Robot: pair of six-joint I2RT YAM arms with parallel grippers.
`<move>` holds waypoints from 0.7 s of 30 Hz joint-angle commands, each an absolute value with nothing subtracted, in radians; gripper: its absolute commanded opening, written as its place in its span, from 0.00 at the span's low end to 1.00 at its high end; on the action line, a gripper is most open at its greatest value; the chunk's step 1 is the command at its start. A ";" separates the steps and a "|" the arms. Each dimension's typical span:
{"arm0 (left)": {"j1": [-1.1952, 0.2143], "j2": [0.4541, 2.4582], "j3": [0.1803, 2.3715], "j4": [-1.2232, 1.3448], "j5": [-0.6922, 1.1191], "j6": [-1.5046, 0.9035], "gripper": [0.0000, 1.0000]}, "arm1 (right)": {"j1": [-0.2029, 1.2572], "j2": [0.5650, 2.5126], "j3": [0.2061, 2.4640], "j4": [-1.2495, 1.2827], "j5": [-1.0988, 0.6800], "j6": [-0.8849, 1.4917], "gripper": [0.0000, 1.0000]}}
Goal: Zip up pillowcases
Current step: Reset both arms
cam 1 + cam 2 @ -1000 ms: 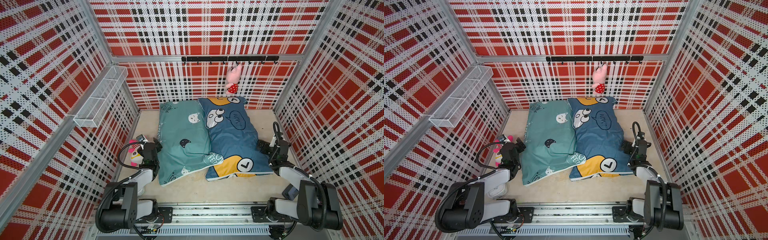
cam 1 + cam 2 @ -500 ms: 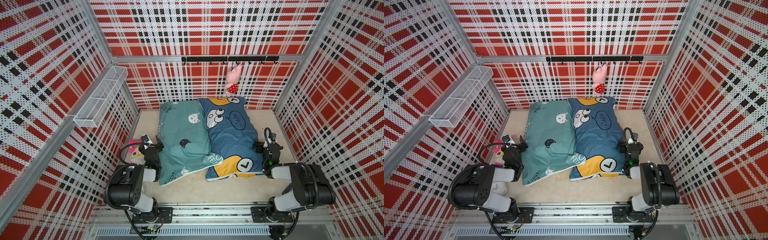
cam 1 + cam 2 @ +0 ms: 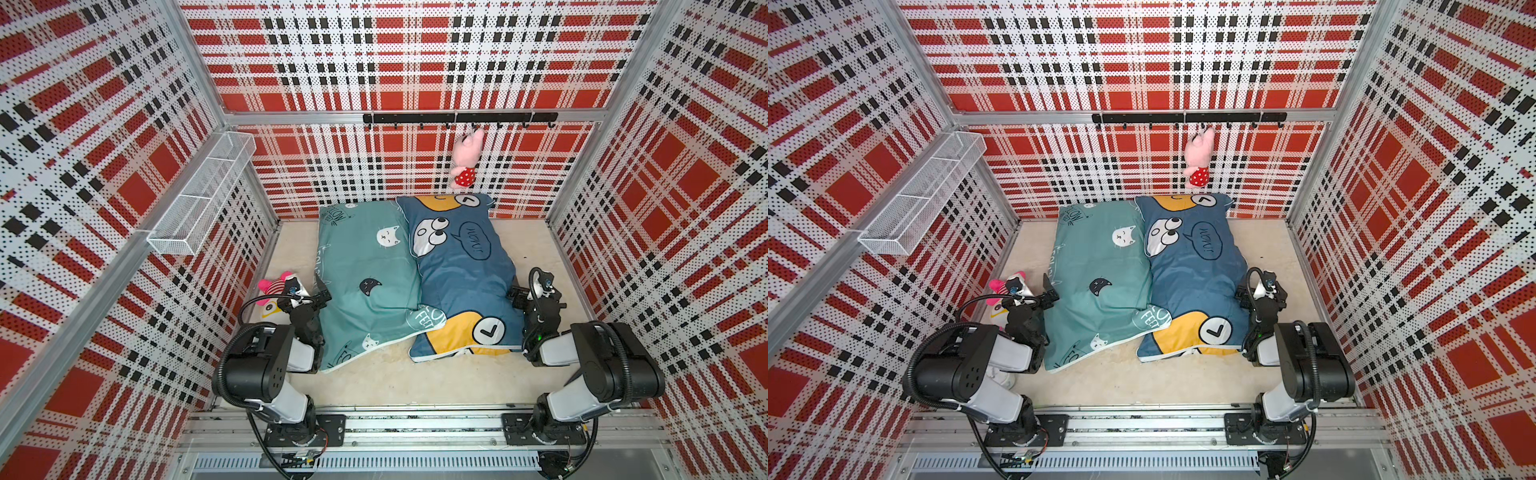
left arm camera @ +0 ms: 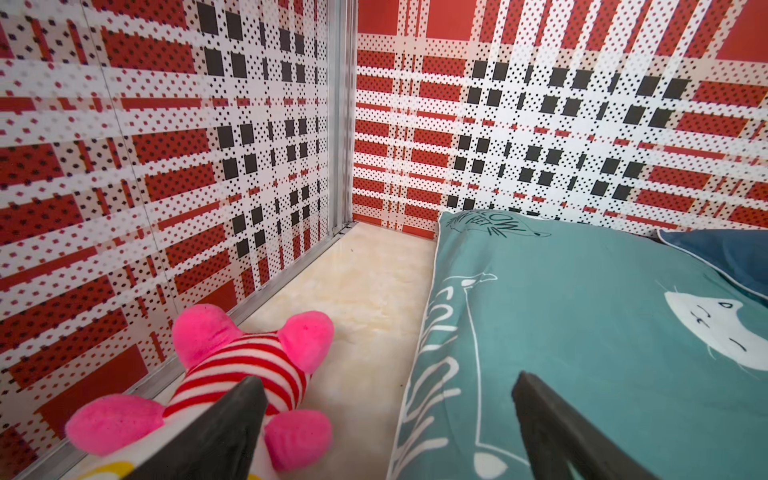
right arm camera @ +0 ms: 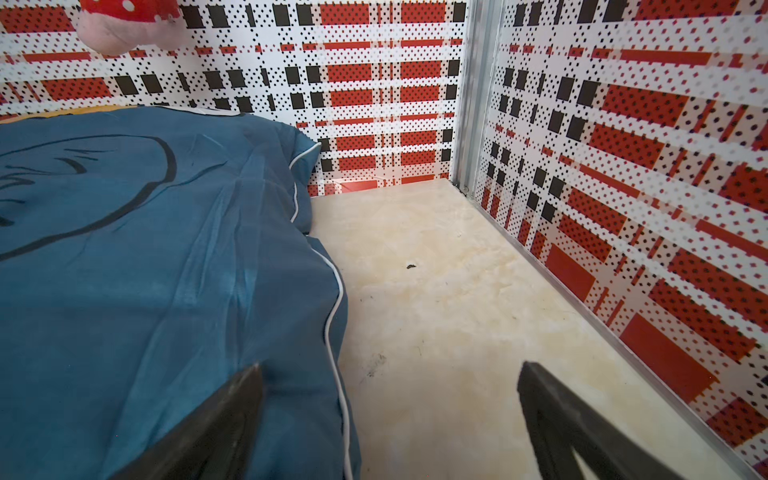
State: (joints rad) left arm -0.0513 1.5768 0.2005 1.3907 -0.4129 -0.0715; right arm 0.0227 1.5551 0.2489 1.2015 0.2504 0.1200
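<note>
Pillowcases fill the middle of both top views, stuffed and lying side by side on a cream floor (image 3: 415,378). The teal pillowcase (image 3: 365,282), printed with cat faces, is on the left. The blue pillowcase (image 3: 461,274), with googly-eyed faces, touches it on the right. The teal one's lower corner overlaps the blue one near the frame's centre.

The left gripper (image 3: 322,291) sits at the teal pillowcase's left edge and the right gripper (image 3: 516,298) at the blue one's right edge. Both are spread wide and hold nothing. A striped plush toy (image 3: 274,286) lies just beside the left gripper. A pink plush toy (image 3: 467,160) hangs from a hook rail (image 3: 457,118) at upper centre.

Left wrist view: dark fingers (image 4: 224,424) stand wide apart, one over the striped plush toy (image 4: 245,365), the other over teal cloth. The pillowcase's long edge runs between them. No zip shows.

Right wrist view: fingers (image 5: 540,399) stand wide apart, one over blue cloth, the other over bare floor. The white-piped edge runs between them. No zip pull shows.

Likely risks: with no pull in sight, either gripper could close on loose cloth or piping and drag the pillow. The left one could snag the toy beside it. The overlapping teal corner may cover part of the blue pillowcase's edge.
</note>
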 commanded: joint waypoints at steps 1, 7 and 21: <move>-0.048 1.583 0.196 1.443 -0.419 -0.055 1.00 | 0.037 1.569 0.268 1.198 0.242 0.095 1.00; -0.048 1.583 0.197 1.443 -0.419 -0.056 0.98 | 0.037 1.569 0.268 1.201 0.241 0.095 1.00; -0.048 1.583 0.196 1.443 -0.417 -0.057 0.98 | 0.043 1.574 0.279 1.183 0.242 0.084 1.00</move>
State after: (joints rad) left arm -0.0513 1.5776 0.2005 1.4055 -0.4133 -0.0700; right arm 0.0265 1.5570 0.2684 1.1778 0.2504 0.1009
